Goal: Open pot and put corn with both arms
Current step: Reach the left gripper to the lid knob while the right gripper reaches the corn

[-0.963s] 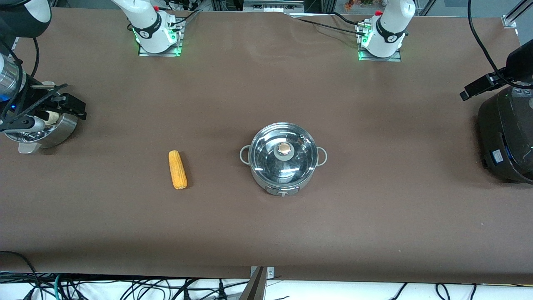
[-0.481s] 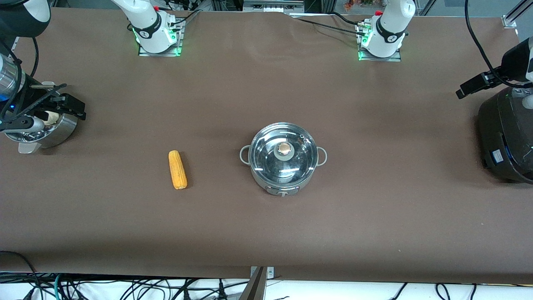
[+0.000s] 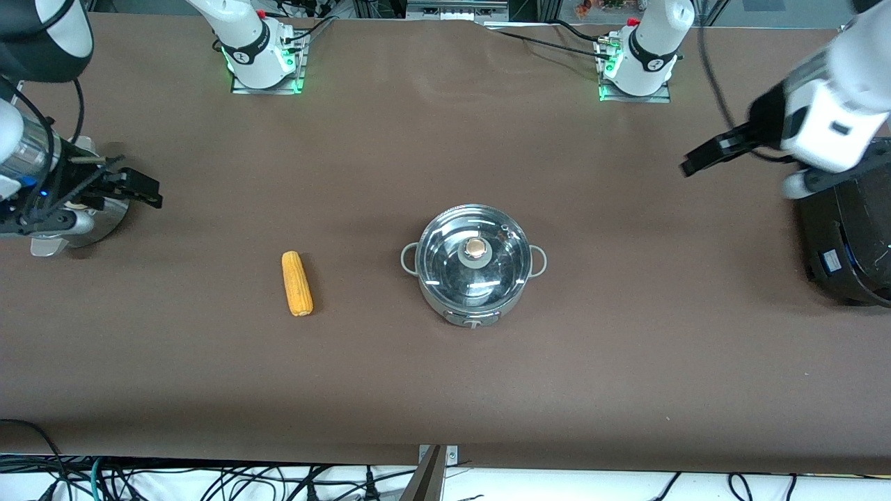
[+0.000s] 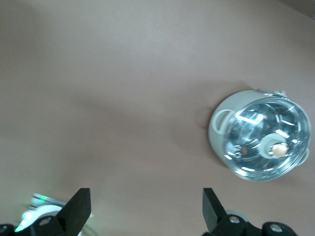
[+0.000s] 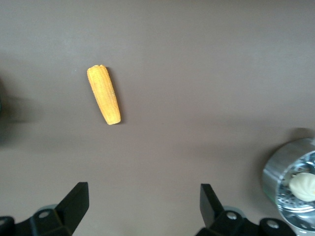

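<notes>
At the right arm's end of the bench we see the right pincer hanging over the rim of a perforated steel steamer, in which, in the right wrist view, a white bun lies. Its fingers stand wide apart with nothing between them.

Next comes the corn, lying flat on the bare bench between that steamer and the pot, nearer the front camera than the steamer. Its long axis runs roughly from the bases' side toward the front camera, with the thicker end nearer the camera. We judge the right arm the closer one for it, and the open fingers would want to close across the cob's width.

In the middle stands the pot, its glass lid on and the beige knob at its centre.

At the left arm's end, the left pincer hangs over bare bench, between the pot and a big black cooker. Its fingers are also spread and empty. The pot lies toward the bench's middle from it, so we take the lid to be the left arm's job.
</notes>
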`<control>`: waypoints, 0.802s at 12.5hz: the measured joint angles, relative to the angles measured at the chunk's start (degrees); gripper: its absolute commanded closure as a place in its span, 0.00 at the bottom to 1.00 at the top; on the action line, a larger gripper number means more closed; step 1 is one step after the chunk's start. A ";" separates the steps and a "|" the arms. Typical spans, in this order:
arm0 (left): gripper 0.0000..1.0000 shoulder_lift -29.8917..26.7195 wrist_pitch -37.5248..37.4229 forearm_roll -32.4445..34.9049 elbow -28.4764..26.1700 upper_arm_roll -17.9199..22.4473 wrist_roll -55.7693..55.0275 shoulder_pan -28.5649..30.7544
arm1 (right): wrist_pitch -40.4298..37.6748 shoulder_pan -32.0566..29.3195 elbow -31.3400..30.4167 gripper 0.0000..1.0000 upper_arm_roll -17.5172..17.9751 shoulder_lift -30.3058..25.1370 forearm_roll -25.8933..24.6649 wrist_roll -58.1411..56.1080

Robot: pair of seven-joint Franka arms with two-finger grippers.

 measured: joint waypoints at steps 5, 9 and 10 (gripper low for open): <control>0.00 9.69 9.93 0.00 3.51 -0.32 -9.61 -12.46 | 7.65 2.20 -0.11 0.00 0.10 9.11 0.60 -0.02; 0.00 17.37 16.77 3.82 3.71 -0.30 -11.54 -19.83 | 22.01 5.94 -4.13 0.00 0.17 16.00 0.58 -0.02; 0.00 19.43 18.43 5.66 3.74 -0.28 -11.54 -21.99 | 27.28 7.10 -6.52 0.00 0.19 17.47 0.22 -0.08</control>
